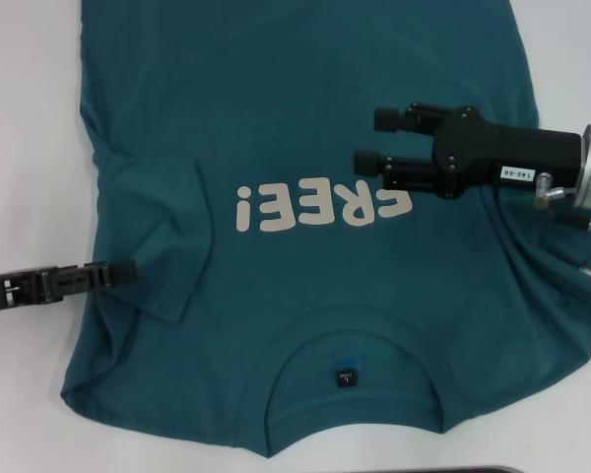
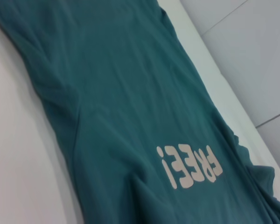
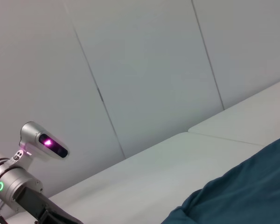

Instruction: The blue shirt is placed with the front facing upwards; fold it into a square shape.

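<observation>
The blue shirt [image 1: 305, 99] lies front up on the white table, its round collar [image 1: 355, 325] and black neck tag [image 1: 345, 377] at the near edge. White letters [image 1: 320, 209] cross the chest. The left sleeve [image 1: 163, 246] is folded inward over the body. My left gripper [image 1: 128, 268] reaches in from the left, its tip over that folded sleeve. My right gripper [image 1: 374, 140] hangs open above the chest, just behind the right end of the letters, holding nothing. The left wrist view shows the shirt [image 2: 130, 93] and its letters [image 2: 189, 165]. A shirt corner [image 3: 252, 191] shows in the right wrist view.
Bare white table [image 1: 30, 99] flanks the shirt on the left and at the far right. The cloth bunches into wrinkles at the right sleeve [image 1: 561, 296]. A dark strip [image 1: 453, 469] lies at the near edge. Grey wall panels [image 3: 144, 70] stand behind the table.
</observation>
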Robot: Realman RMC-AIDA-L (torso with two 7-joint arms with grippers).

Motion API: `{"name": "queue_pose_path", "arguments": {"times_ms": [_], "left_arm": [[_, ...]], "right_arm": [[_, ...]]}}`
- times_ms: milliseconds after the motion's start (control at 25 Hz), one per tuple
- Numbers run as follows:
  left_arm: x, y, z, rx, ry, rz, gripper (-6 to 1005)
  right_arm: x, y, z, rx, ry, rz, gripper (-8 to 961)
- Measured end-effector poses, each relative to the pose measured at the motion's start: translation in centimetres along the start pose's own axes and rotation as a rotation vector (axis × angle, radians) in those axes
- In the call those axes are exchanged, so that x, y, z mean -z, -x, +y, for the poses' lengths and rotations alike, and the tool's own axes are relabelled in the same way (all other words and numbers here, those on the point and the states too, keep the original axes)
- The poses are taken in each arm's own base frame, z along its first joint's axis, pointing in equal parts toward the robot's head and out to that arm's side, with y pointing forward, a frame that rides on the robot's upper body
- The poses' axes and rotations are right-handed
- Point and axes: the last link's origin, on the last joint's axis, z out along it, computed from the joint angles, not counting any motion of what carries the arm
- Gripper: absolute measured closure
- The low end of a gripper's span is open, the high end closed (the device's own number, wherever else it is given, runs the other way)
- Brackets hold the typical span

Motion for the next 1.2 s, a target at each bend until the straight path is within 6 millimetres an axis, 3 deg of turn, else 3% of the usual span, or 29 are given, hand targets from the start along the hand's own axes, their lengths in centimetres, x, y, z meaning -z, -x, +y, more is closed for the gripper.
{"name": "queue_pose_path", "arguments": {"times_ms": [240,760,1000,1200], "left_arm": [[-0.4,0.5,0.6,-0.004,0.040,-0.032,232],[-4.5,0.3,3.3,-0.069,0.159,-0.125,232],[-4.5,0.0,3.6,-0.080,0.176,-0.119,231],[-4.0,-1.5,4.1,-0.123,0.212,-0.024,231]], "right_arm": [[0.0,0.0,0.0,0.000,0.003,0.001,128],[0.0,-0.1,0.1,-0.004,0.007,0.001,128],[0.0,-0.1,0.1,-0.004,0.006,0.001,128],[0.0,-0.1,0.1,-0.003,0.002,0.002,128]]}}
